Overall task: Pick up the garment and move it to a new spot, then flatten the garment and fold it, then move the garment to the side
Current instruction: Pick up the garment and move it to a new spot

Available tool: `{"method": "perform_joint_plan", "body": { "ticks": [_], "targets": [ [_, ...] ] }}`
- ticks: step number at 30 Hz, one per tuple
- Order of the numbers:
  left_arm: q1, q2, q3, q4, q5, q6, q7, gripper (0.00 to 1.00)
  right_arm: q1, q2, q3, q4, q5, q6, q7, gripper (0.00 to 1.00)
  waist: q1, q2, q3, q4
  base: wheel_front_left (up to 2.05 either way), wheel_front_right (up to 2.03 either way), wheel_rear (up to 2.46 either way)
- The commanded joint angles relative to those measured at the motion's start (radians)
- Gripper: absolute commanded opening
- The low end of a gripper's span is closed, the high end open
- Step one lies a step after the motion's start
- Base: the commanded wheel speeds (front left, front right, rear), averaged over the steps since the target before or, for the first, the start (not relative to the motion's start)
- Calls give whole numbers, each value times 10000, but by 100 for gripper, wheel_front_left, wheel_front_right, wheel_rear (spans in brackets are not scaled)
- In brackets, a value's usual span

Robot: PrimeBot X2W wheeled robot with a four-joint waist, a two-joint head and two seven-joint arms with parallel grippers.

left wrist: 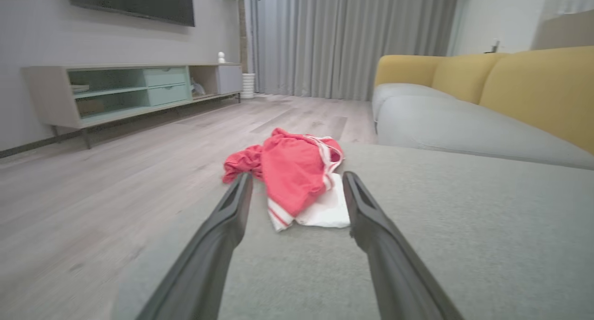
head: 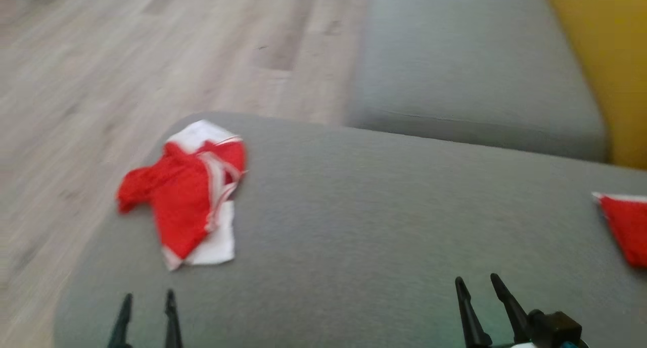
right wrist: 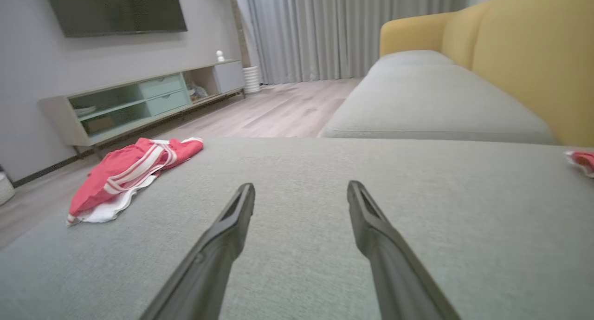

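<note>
Red and white garment point(head: 177, 196) lies crumpled near the left edge of the grey cushion point(head: 379, 211), just ahead of the left gripper point(head: 148, 293), whose fingers stand wide apart and empty. The right gripper point(head: 475, 277) is equally spread and holds nothing. Another red cloth point(head: 627, 227) lies at the cushion's right.

The garment point(head: 182, 201) is red with white panels and white stripes, on a grey cushion point(head: 379, 227). At the cushion's right edge, another cloth point(head: 627, 227) is red, white-edged. The sofa back point(head: 601, 60) is mustard yellow, the floor point(head: 101, 60) pale wood-grain.
</note>
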Motion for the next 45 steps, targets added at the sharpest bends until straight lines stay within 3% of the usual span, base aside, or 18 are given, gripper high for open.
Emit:
{"method": "perform_joint_plan", "body": {
  "ticks": [1,11,22,26,31,37,42,44,45],
  "targets": [
    [-382,62,476,-455,32,26,-53,100,-599,-54,243,-365,1,67,-110,100,0,-1,378,1202,0,0,0],
    [-680,-61,1103,-1356,-65,234,-53,100,-1412,-115,97,-58,-491,67,-110,100,0,-1,1513,2366,0,0,0],
    [-3630,-144,-39,-891,268,-119,-53,100,-1746,-1512,-392,-471,-953,67,-110,100,0,-1,3670,2369,0,0,0],
    [-5017,-178,-684,87,32,-216,-53,100,-1968,-2216,-566,-731,-1021,67,-110,100,0,-1,4572,2151,0,0,0],
    [-6420,-187,-1768,2401,-575,-56,-50,100,-2090,-2869,-816,-1002,-1039,67,-110,100,0,-1,5372,1950,0,0,0],
    [-7942,-189,-2862,5137,-1318,354,251,100,-2035,-3348,-1026,-1334,-1053,67,-110,100,0,-1,6080,1992,0,0,0],
    [-8818,-190,-3532,6411,-2039,756,16,100,-2057,-3486,-1061,-1442,-1092,67,-111,100,0,-1,6347,2064,0,0,0],
    [-9006,-190,-3649,6588,-2194,783,-28,23,-2071,-3477,-1035,-1435,-1094,67,-111,100,0,-1,6338,2063,0,0,0],
    [-9089,-190,-3702,6616,-2235,766,-39,0,-2072,-3458,-1018,-1412,-1088,67,-111,100,0,-1,6299,2066,0,0,0]
  ]
}}
